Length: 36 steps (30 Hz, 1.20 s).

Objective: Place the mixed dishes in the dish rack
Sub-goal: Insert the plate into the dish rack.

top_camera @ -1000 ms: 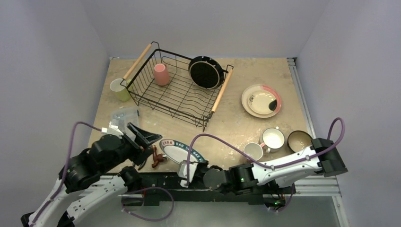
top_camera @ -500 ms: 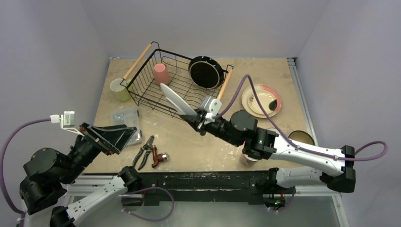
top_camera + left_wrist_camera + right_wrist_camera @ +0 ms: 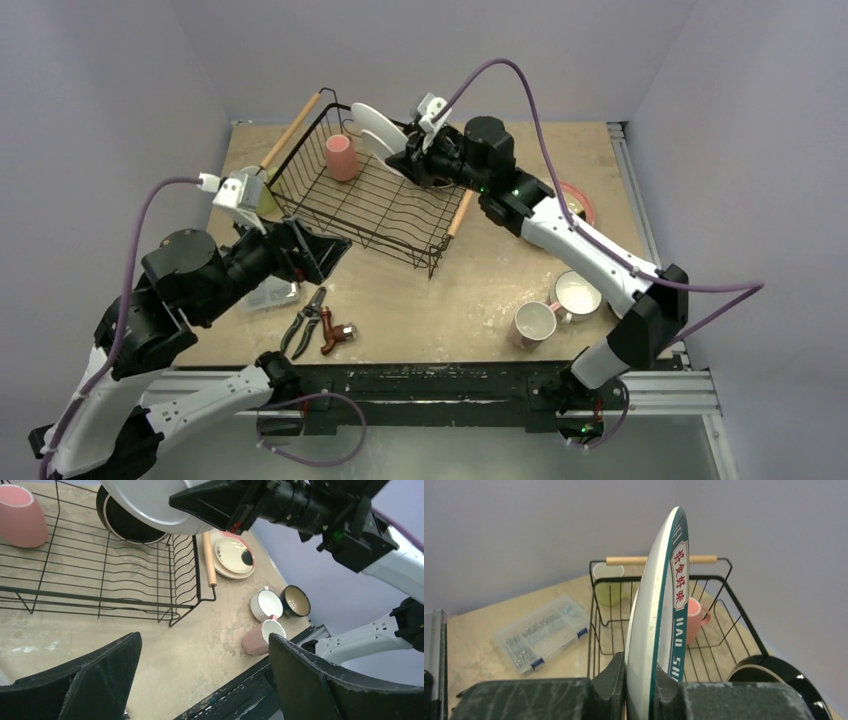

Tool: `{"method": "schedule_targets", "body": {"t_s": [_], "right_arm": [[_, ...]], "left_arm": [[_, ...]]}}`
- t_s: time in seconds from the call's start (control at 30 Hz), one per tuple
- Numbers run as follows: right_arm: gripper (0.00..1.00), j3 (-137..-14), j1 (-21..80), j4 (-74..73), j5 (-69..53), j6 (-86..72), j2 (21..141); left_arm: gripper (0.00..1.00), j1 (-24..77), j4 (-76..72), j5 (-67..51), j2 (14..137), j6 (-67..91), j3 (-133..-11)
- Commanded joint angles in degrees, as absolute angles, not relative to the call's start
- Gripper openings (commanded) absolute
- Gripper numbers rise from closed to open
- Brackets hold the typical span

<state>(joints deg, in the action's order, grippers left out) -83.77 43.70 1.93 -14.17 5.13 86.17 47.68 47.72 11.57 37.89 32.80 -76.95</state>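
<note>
Between your right fingers (image 3: 613,682), clamped on its lower edge, stands the white plate (image 3: 659,620), teal-rimmed with red lettering and held on edge. From the top camera, it hangs over the 1 o'clock corner of the dish rack (image 3: 385,210), beside the dark round dish (image 3: 127,522) leaning at that end. The plate is held clear of the wires. A pink mug (image 3: 341,157) sits inside the rack toward 11 o'clock. A yellow-green mug (image 3: 608,582) stands outside, just beyond the wooden handle (image 3: 290,131) at the rack's 9 o'clock side.

Your left fingers (image 3: 95,680) are spread wide apart and hold nothing. They hover over the surface (image 3: 470,290) at about 8 o'clock, just short of the rack's near wall. Beside them lies the clear plastic box (image 3: 270,293). The pliers (image 3: 305,325) and the red-handled tool (image 3: 340,333) rest toward 6 o'clock.

Stacked plates (image 3: 234,555) lie at 3 o'clock. At 4 o'clock, close together, stand a white mug (image 3: 578,293), a second pink mug (image 3: 535,322) and a dark bowl (image 3: 295,600).
</note>
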Motion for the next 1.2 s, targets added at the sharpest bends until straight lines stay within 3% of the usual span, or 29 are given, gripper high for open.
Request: {"method": "schedule_targets", "body": {"t_s": [0.0, 0.2, 0.33, 0.67, 1.17], "right_arm": [[0.00, -94.20, 36.46, -4.34, -29.62, 3.18, 92.02], [0.00, -108.30, 29.89, -18.47, -44.25, 3.74, 104.49], [0.00, -115.47, 28.12, -26.56, -43.45, 10.21, 110.57], [0.00, -120.80, 25.04, -30.34, -41.22, 16.22, 118.41], [0.00, -122.75, 24.98, -34.76, -36.18, 23.84, 123.01]], "left_arm": [[0.98, 47.55, 54.33, 12.76, 43.42, 31.04, -84.08], [0.97, 47.55, 63.18, 15.11, 48.63, 29.59, -91.62], [0.97, 47.55, 66.00, 17.27, 50.62, 28.82, -94.34], [0.97, 47.55, 71.56, 19.89, 57.11, 22.18, -101.89], [0.97, 47.48, 73.79, 22.04, 63.02, 13.05, -107.02]]}}
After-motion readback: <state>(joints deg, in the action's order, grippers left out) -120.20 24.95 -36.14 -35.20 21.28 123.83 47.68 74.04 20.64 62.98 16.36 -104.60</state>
